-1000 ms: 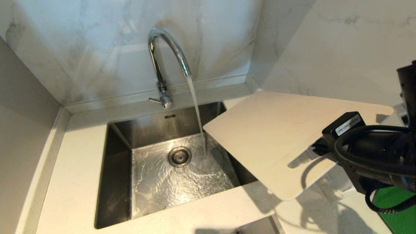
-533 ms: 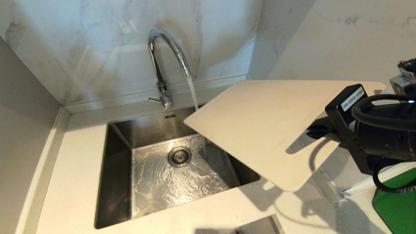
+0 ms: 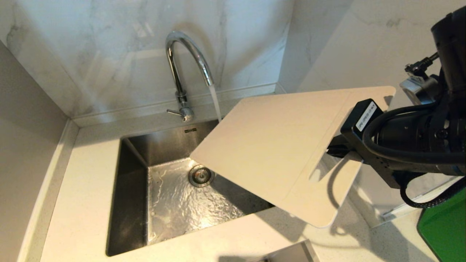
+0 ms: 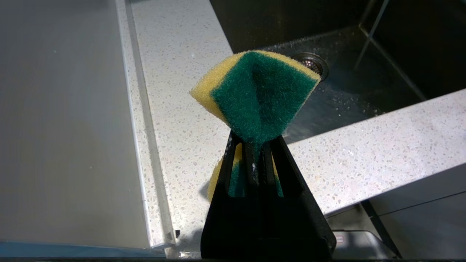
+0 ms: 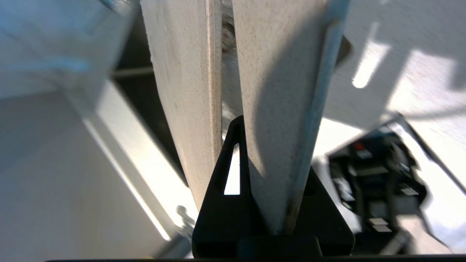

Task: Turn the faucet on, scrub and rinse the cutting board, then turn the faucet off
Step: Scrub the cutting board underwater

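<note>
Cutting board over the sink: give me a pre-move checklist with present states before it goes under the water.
1. Water running from the faucet: ok.
2. Right gripper clamped on the cutting board at its slot end: ok.
3. Board held in the air, tilted above the sink: ok.
4. Stream landing on the board's face: cannot tell.
5. Left gripper pinching the sponge for scrubbing: ok.
6. Sponge touching the board: not ok, apart.

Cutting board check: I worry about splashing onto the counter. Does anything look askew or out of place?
The cutting board hangs tilted over the sink, right gripper shut on its slot-handle end. Its far edge hides the faucet stream's lower part, so contact is unclear. No spill shows on the counter.
</note>
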Available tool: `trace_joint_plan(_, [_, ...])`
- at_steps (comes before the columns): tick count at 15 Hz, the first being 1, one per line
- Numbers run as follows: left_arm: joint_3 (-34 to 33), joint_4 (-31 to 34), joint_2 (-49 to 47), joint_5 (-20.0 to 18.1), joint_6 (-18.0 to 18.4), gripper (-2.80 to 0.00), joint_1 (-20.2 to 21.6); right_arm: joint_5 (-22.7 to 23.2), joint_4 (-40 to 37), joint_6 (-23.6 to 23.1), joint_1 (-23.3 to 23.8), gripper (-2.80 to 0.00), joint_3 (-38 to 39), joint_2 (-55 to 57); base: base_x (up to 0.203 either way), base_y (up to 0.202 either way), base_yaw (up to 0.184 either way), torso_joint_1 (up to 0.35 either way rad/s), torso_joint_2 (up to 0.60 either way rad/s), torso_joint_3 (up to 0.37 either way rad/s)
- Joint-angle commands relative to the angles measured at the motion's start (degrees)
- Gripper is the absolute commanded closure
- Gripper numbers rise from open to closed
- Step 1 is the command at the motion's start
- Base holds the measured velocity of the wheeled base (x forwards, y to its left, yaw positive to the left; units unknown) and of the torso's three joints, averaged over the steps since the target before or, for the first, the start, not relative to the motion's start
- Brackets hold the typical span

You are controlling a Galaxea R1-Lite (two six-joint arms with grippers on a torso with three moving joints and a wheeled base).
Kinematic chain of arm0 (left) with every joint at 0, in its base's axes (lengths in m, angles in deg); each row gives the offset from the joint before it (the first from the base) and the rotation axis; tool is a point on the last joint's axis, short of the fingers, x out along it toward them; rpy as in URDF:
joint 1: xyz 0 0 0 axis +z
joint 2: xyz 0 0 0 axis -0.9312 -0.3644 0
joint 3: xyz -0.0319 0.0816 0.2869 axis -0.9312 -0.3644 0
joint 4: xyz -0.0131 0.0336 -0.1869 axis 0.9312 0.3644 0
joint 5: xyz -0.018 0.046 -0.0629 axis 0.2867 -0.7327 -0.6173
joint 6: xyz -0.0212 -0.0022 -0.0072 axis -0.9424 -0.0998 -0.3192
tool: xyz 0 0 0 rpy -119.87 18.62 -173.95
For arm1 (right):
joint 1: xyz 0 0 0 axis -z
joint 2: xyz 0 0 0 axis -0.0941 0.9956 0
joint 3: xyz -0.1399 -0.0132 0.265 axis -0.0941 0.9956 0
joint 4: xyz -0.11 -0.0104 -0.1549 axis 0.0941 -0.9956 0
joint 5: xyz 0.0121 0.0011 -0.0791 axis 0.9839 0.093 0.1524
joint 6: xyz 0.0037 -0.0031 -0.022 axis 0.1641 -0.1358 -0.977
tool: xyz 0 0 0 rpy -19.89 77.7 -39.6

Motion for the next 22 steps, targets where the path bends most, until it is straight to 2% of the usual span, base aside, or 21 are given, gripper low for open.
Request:
trace_joint_plan(1, [-0.09,-0.02,0.01,0.03,0.02,0.0,0.01,0.09,-3.38,-0.16,-0.03,0.0,-0.17,-0.04,0.0,0.0,0.0,0.0,0.0,0.0])
trace_joint_plan(6, [-0.09,-0.02,0.01,-0.04,-0.07,0.0,0.01,2.35,-7.16,-6.94,0.72,0.0,-0.3,-0.59,0.0,0.0,0.0,0.0,0.0,0.0])
trace_joint_plan(10, [-0.09,-0.02,0.01,0.05,-0.07,0.0,0.01,7.48,-8.29,-15.91,8.34,0.0,-0.8,0.18,0.0,0.0,0.0,0.0,0.0,0.0])
trace_joint_plan(11, [-0.09,-0.02,0.01,-0.04,-0.07,0.0,0.01,9.29,-8.98,-18.8,10.64,0.0,-1.81,0.97,0.0,0.0,0.0,0.0,0.0,0.0])
trace_joint_plan(13, [-0.09,-0.02,0.01,-0.04,-0.07,0.0,0.01,11.16,-11.82,-22.39,12.39,0.0,-6.13,2.92,0.0,0.0,0.0,0.0,0.0,0.0])
trace_joint_plan(19, [-0.09,-0.02,0.01,0.05,-0.07,0.0,0.01,11.48,-17.5,-33.94,12.71,0.0,-16.12,8.75,0.0,0.0,0.0,0.0,0.0,0.0])
trace_joint_plan(22, [-0.09,-0.02,0.01,-0.04,-0.07,0.0,0.01,11.44,-17.74,-37.67,14.69,0.0,-20.02,11.8,0.0,0.0,0.0,0.0,0.0,0.0])
